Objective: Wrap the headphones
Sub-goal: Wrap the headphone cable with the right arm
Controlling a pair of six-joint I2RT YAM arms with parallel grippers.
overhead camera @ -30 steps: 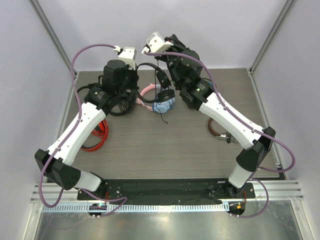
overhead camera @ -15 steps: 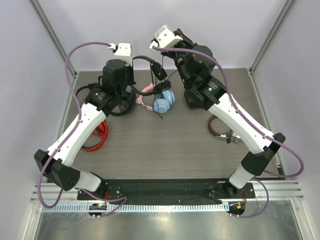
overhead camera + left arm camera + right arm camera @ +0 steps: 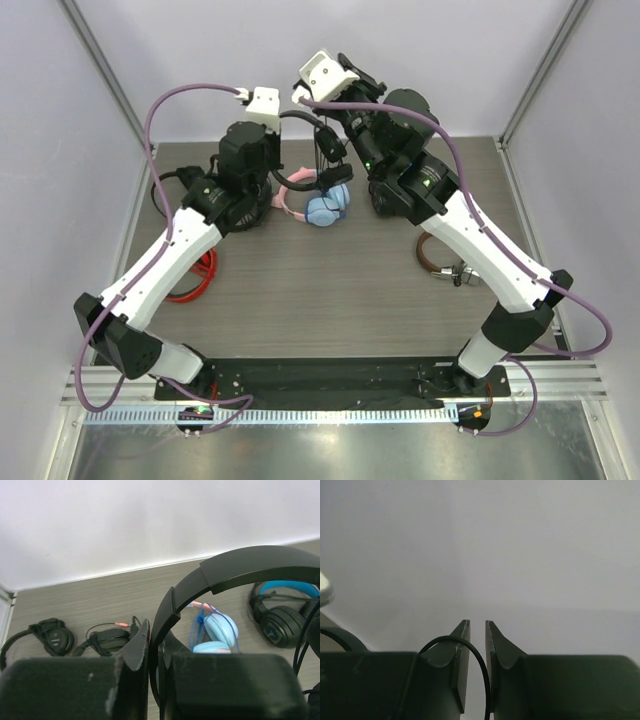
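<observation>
Two pincers engaged. Left pincer (image 3: pixel 156 630) is clamped on the headband (image 3: pixel 250 567). The headphones (image 3: pixel 328 152) hang aloft at 12 o'clock over the counter (image 3: pixel 330 300). Right pincer (image 3: pixel 475 625) is slightly parted, with the cable (image 3: pixel 451 638) loose through the gap. Step, judged: winding cable. Next needs a firm regrip. No legible lettering.

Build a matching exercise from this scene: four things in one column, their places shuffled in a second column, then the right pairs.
Things:
1. slim all-black headphones with a thin headband
2. pink-and-blue headphones
3. red headphones
4. thin black cable

Places:
A. lying on the left side of the grey wood-grain table
B. headband clamped in the left end effector
C. passing between the fingers of the right end effector
D. lying at the table's far middle, between the two arms

Pairs: 1-B; 2-D; 3-A; 4-C
</observation>
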